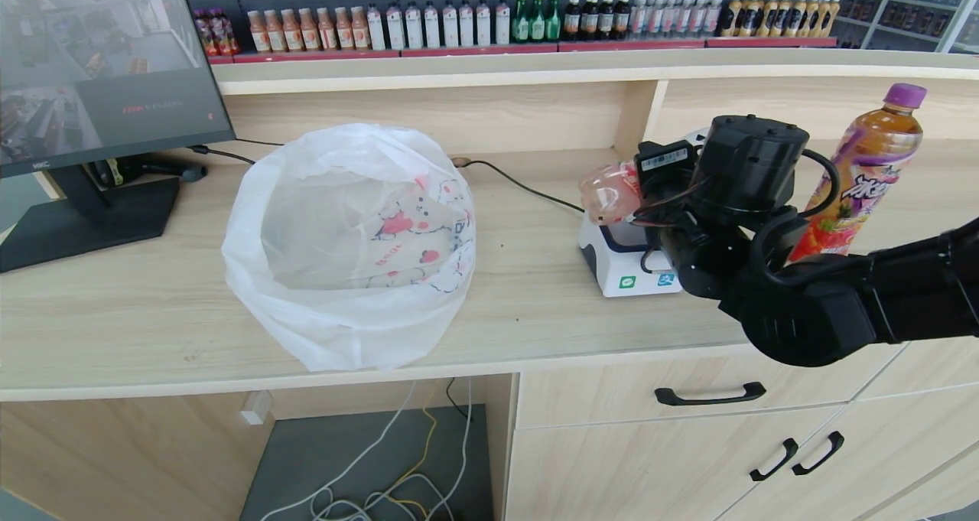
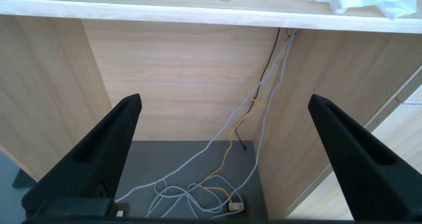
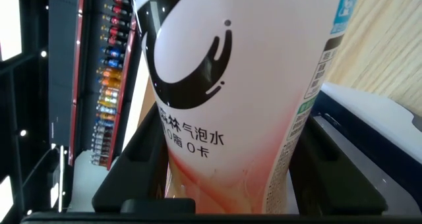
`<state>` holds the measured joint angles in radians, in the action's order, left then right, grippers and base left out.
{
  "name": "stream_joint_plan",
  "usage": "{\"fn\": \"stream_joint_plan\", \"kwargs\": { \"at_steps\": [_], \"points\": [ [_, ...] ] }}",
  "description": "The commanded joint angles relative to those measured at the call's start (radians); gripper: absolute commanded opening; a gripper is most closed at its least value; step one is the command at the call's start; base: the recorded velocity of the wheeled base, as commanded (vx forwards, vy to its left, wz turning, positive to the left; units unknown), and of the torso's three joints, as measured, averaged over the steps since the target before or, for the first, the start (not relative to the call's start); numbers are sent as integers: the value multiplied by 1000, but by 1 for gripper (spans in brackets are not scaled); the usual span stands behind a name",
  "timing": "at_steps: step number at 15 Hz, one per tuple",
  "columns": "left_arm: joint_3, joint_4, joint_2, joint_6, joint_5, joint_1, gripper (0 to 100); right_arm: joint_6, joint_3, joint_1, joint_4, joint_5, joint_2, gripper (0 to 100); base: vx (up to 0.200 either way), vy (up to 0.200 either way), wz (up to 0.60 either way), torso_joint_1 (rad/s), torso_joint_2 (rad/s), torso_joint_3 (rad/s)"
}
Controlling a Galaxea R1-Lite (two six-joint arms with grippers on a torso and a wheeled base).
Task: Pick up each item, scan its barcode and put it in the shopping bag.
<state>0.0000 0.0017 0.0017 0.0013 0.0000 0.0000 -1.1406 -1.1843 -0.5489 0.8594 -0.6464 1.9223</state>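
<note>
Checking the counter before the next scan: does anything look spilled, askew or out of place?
Nothing spilled or damaged. The shopping bag bulges slightly over the counter's front edge, so it might slip. The bottle in the right gripper lies sideways over the scanner, as scanning would need.

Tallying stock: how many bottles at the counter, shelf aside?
2: pink bottle in the right gripper over the scanner; purple-capped bottle standing farther right. Bag may hide more.

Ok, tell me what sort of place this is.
Most likely a small shop's checkout: rows of bottled drinks behind, a barcode scanner on the wooden counter, a pink drink bottle held at it, and an open shopping bag.
</note>
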Motion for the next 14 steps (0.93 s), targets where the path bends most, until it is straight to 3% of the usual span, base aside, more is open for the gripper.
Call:
{"fn": "stream_joint_plan", "kwargs": {
  "at_steps": [1,8,11,14],
  "points": [
    [0,0,0,0,0,0,100,2,-3,0,0,1,-14,0,0,0,0,0,0,0],
    [0,0,0,-1,0,0,100,85,-11,-46,0,1,-97,0,0,0,0,0,0,0],
    [0,0,0,-3,0,0,100,211,-12,-54,6,11,-121,0,0,0,0,0,0,0],
    [0,0,0,-1,0,0,100,412,-8,-124,33,27,-178,0,0,0,0,0,0,0]
  ]
}}
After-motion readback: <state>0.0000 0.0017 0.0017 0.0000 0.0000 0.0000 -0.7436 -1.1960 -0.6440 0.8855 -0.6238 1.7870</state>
